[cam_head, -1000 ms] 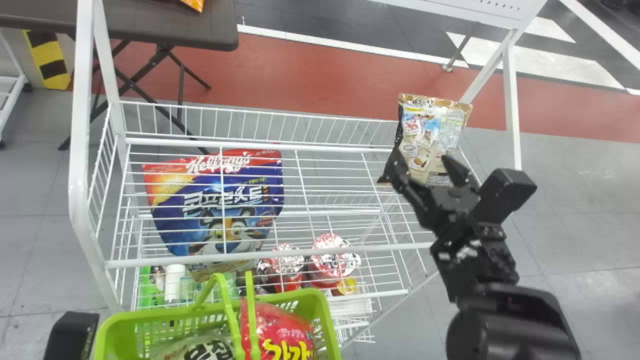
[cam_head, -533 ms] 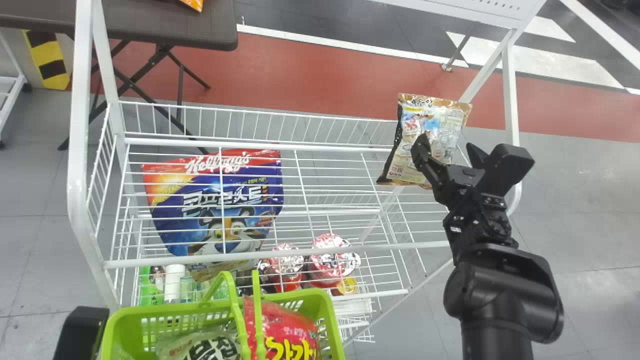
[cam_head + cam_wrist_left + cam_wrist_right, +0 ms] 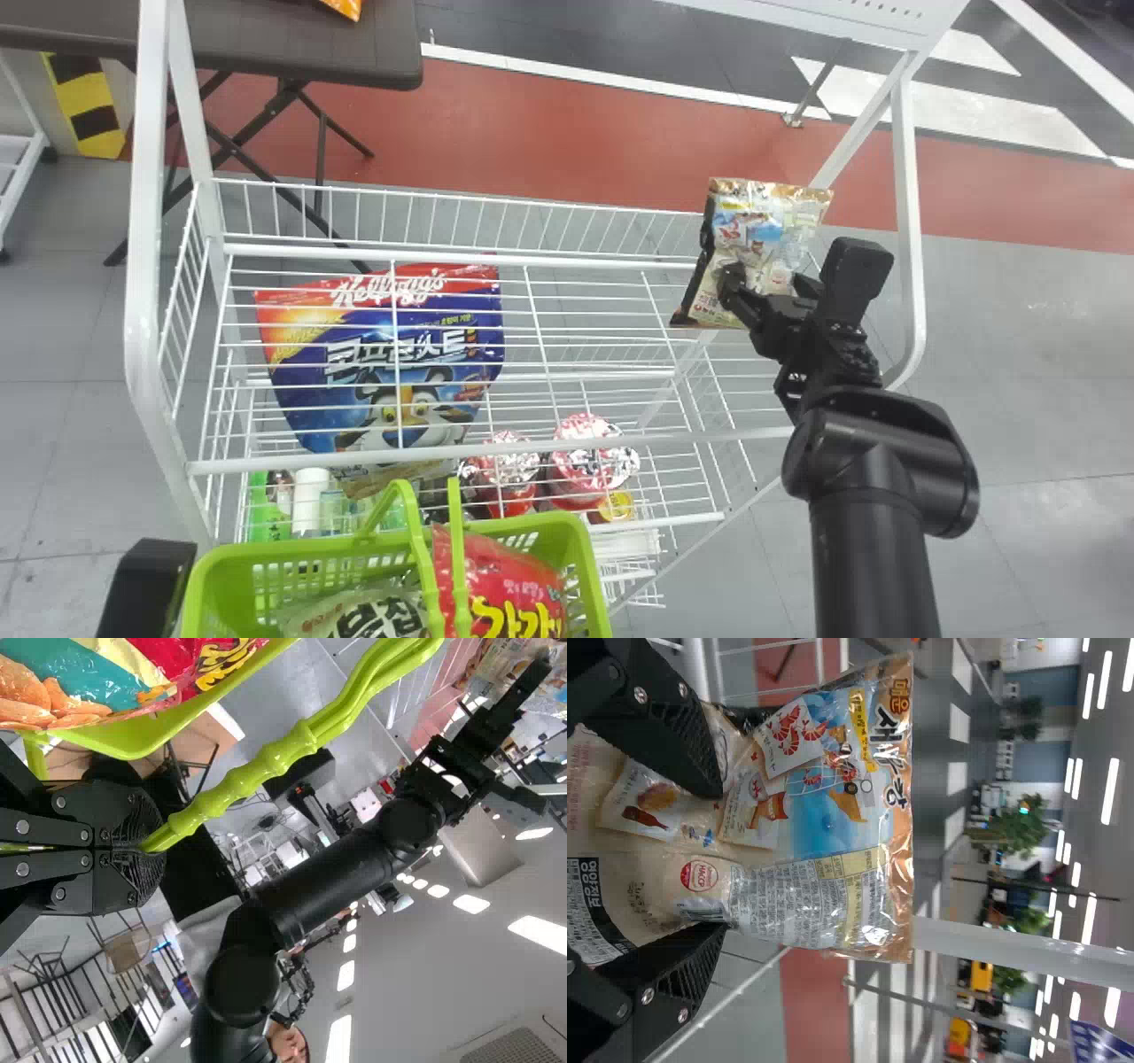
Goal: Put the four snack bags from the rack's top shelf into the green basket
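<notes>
At the right of the head view, a brown and blue snack bag [image 3: 766, 226] leans at the right end of the rack's top shelf [image 3: 532, 447]. The right gripper [image 3: 766, 282] is at its lower part, fingers spread wide; in the right wrist view they overlap the bag from two sides, well apart. The left gripper [image 3: 146, 589], at the lower left corner, is closed around the green handle [image 3: 239, 784] in the left wrist view. The green basket [image 3: 586, 567] is at the bottom, with a red bag [image 3: 509, 589] and a pale bag [image 3: 354, 618] inside. Left of centre, a blue cereal bag [image 3: 390, 354] lies beneath the shelf's wires.
</notes>
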Robot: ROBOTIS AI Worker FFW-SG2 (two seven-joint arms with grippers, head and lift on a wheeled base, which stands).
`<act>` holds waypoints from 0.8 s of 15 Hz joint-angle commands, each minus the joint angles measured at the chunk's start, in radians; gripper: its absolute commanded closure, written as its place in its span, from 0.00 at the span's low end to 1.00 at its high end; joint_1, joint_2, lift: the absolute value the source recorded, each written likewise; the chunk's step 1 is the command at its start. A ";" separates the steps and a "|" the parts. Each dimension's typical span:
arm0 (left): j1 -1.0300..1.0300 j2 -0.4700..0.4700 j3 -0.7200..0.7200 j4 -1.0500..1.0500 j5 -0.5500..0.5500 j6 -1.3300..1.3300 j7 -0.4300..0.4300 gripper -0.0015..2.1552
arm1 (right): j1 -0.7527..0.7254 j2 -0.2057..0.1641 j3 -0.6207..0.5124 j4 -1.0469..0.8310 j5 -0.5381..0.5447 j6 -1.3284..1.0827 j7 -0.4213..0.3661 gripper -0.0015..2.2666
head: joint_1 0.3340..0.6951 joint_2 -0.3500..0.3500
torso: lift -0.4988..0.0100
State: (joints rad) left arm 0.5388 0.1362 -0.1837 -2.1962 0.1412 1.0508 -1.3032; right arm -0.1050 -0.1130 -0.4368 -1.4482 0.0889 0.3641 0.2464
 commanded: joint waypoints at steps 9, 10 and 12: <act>-0.031 -0.009 -0.005 0.023 -0.002 0.010 0.016 0.72 | 0.284 0.003 -0.023 -0.500 -0.268 0.230 0.039 0.99 | 1.00 0.00 | 0.98; -0.031 -0.009 -0.005 0.023 -0.002 0.010 0.016 0.72 | 0.337 0.007 -0.028 -0.610 -0.302 0.326 0.054 0.99 | 1.00 0.00 | 0.98; -0.034 -0.009 -0.007 0.023 -0.002 0.010 0.016 0.72 | 0.416 0.046 -0.062 -0.813 -0.345 0.522 0.091 0.99 | 1.00 0.00 | 0.98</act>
State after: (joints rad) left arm 0.5066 0.1278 -0.1891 -2.1736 0.1396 1.0609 -1.2868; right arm 0.2511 -0.0941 -0.4742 -2.1138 -0.2209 0.7441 0.3251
